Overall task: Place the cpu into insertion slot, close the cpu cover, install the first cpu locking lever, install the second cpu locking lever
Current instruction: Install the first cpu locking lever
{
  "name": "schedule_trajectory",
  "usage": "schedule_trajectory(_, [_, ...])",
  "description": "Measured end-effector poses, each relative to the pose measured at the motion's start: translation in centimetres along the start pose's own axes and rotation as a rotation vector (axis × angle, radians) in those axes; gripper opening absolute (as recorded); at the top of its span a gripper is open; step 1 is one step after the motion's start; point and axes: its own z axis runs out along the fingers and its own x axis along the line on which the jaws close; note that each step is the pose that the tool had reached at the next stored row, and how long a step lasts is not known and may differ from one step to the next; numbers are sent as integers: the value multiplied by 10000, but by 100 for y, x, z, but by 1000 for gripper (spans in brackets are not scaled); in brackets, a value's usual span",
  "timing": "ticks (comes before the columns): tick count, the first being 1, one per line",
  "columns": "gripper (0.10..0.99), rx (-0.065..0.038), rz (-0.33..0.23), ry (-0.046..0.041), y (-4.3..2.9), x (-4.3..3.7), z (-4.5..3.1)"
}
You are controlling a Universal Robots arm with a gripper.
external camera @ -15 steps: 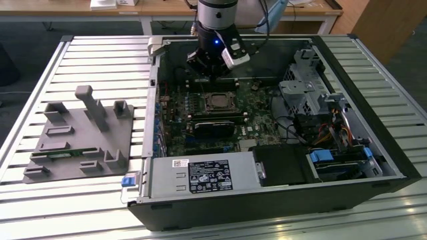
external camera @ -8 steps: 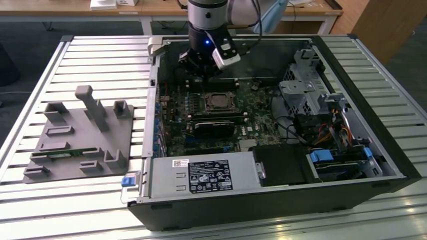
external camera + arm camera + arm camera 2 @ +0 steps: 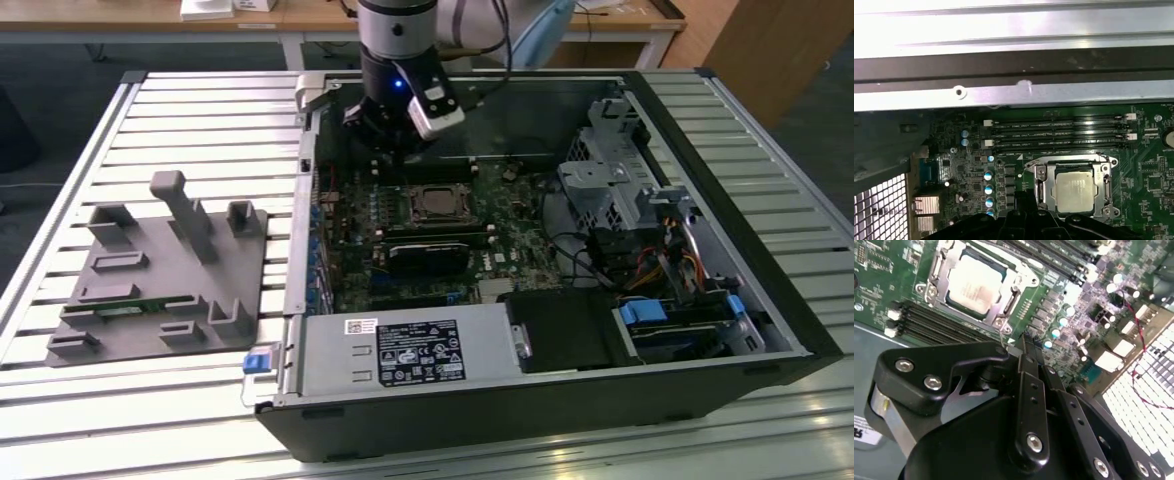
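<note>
Hovering empty with hand (image 3: 387,152) pinched together, eleven o'clock from seated cpu (image 3: 434,203) in the exterior view; likely light, stiff, fragile, best edge-gripped.

Gripper (image 3: 1026,202) cut off at first wrist view's edge — hides part of cpu cover (image 3: 1106,186) rim.

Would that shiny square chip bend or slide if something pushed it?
Probably not. The cpu has a flat metal top, so it looks stiff. The cpu cover frames it all round, so a sideways push likely won't slide it. Its smooth top may be slippery.
</note>
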Motion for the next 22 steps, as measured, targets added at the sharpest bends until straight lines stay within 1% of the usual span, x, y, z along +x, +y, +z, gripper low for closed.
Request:
schedule_trajectory(4, [106, -5, 0, -18, -4, 62, -19])
schedule_trajectory(10, [106, -6, -1, -22, 14, 100, -20])
schedule_trajectory(18, [106, -6, 0, -21, 124, 135, -18])
schedule_trajectory(22, [106, -6, 0, -22, 156, 140, -17])
